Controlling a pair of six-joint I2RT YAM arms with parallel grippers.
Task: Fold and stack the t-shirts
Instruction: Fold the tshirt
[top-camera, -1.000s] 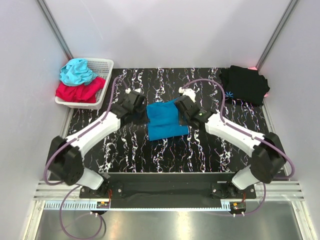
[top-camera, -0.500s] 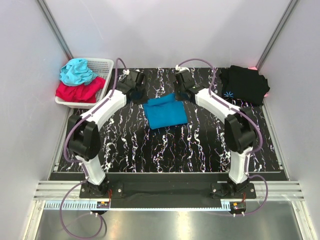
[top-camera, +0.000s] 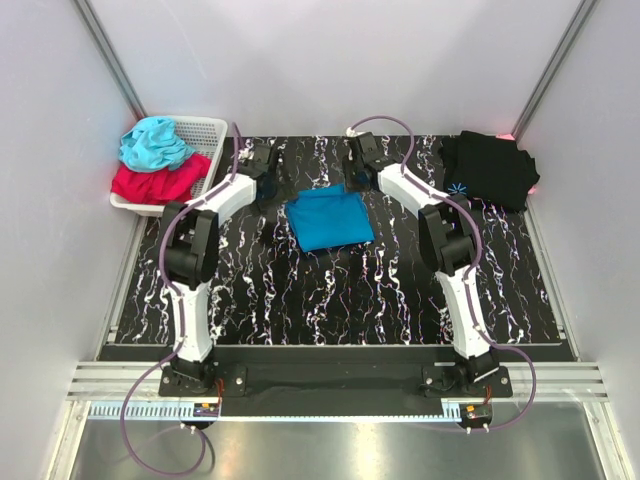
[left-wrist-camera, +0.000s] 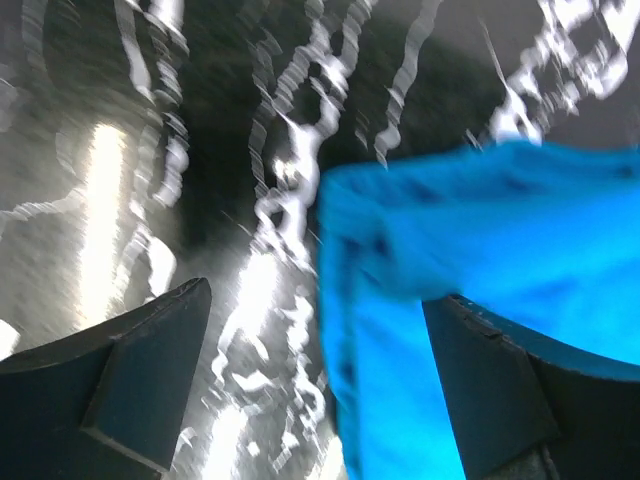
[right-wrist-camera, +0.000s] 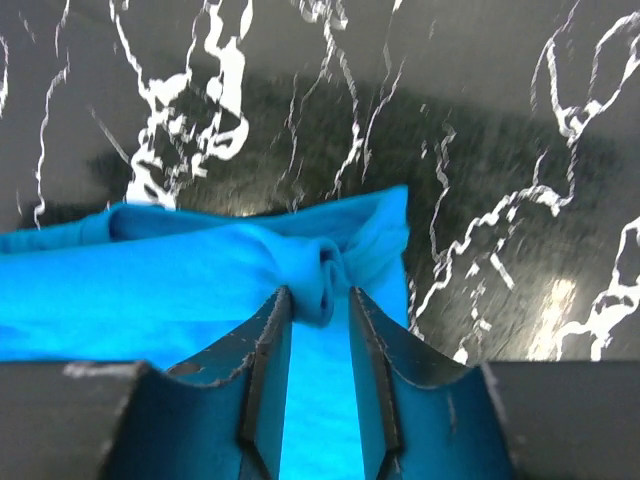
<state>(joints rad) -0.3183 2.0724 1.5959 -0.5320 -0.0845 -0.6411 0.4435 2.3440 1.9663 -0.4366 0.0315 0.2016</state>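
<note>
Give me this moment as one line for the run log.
blue t-shirt: folded, flat on table | left gripper: open | right gripper: narrow around bunched edge, grip unclear | black t-shirt: far right corner

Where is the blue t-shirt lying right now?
In the top view, the blue t-shirt lies folded mid-table, toward the far side. It sits between the basket at far left and the black t-shirt at far right.

Black tabletop (top-camera: 330, 300) veined with white, enclosed by plain pale grey walls (top-camera: 330, 60) and slanting metal posts (top-camera: 105, 50).
</note>
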